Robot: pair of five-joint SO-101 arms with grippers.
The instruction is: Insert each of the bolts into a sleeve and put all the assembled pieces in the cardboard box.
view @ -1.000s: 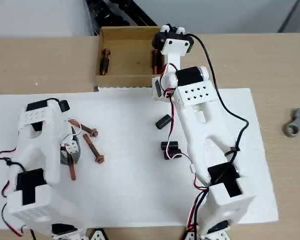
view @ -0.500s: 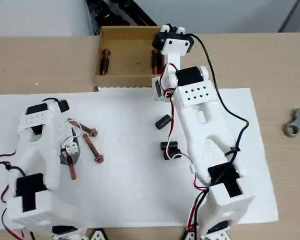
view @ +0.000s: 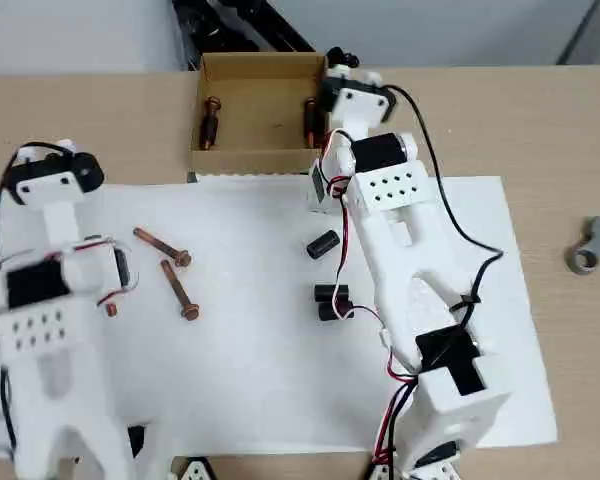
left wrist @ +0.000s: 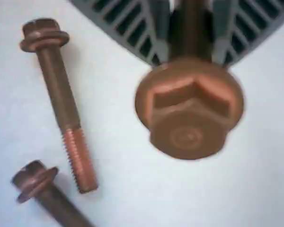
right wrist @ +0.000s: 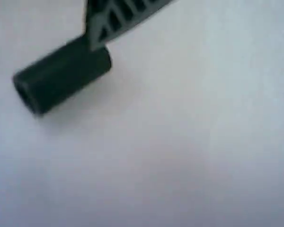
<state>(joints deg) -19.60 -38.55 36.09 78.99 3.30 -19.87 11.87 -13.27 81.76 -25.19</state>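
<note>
My left tool (left wrist: 189, 33) is clenched on a bolt (left wrist: 189, 111). It grips the shank, and the flanged hex head sticks out clear of the jaws. I hold it lifted over the left part of the white sheet (view: 260, 400) on the desk (view: 540, 120). One loose bolt (view: 163, 247) and a second loose bolt (view: 177, 290) lie on the sheet close by, apart from each other.

My right tool (view: 320, 192) sits just beside a black sleeve (view: 323, 244) that lies on its side. I cannot tell whether this tool is released or clenched. Two more sleeves (view: 330, 300) lie together a little nearer the arm's base. The cardboard box (view: 255, 160) already holds two assembled pieces (view: 211, 122), one against each side wall.

I judge the step in hand to be mating this bolt with a sleeve. To do it well, I would have the right tool take the sleeve across its middle, leaving both ends of the bore open. I would then line the shank up with the bore before pushing and feed it in slowly. The threaded end is hidden from me, so I would check it from the high view first.
</note>
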